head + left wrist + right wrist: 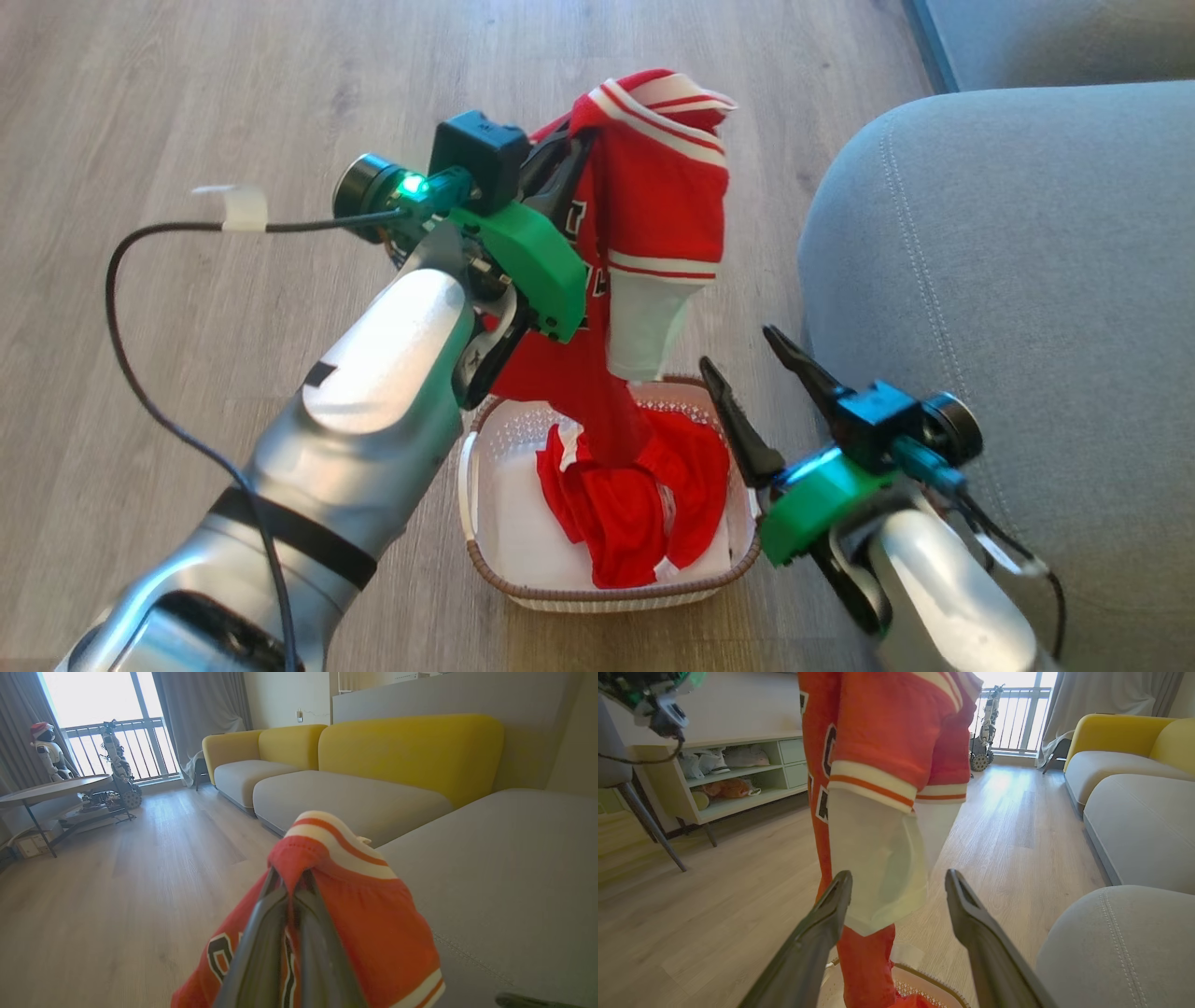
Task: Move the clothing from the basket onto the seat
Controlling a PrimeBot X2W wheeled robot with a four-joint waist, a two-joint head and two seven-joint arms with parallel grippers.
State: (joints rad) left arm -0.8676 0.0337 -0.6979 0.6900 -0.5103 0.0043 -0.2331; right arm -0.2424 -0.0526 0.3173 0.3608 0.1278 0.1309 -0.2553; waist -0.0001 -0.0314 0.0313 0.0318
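My left fingers [577, 145] are pressed together, clamped on the striped collar of a red jersey [663, 205]. I hold it by that top edge so the cloth falls straight down from the fingertips into the basket [485, 560] under its own weight. The jersey hangs below the pinch with white-striped trim, a white panel and black-and-white lettering. Its lowest tail reaches down into the basket, so by my judgement the lift is not yet high enough to clear the brown rim.

Under the hanging tail, a second red garment [653, 513] lies crumpled on the white basket bottom, well below my left fingers and just to the inner side of my right ones. The clothing is thus split: one piece in the air, one in the basket, none on the seat [1008, 280].

My right fingers [724, 394] stand wide apart and hold nothing. They point up toward the jersey's white panel, which hangs just past their tips, perhaps to steady it.

The grey seat lies on the outer side of my right fingers, close by. The basket stands on the wooden floor [187, 93].
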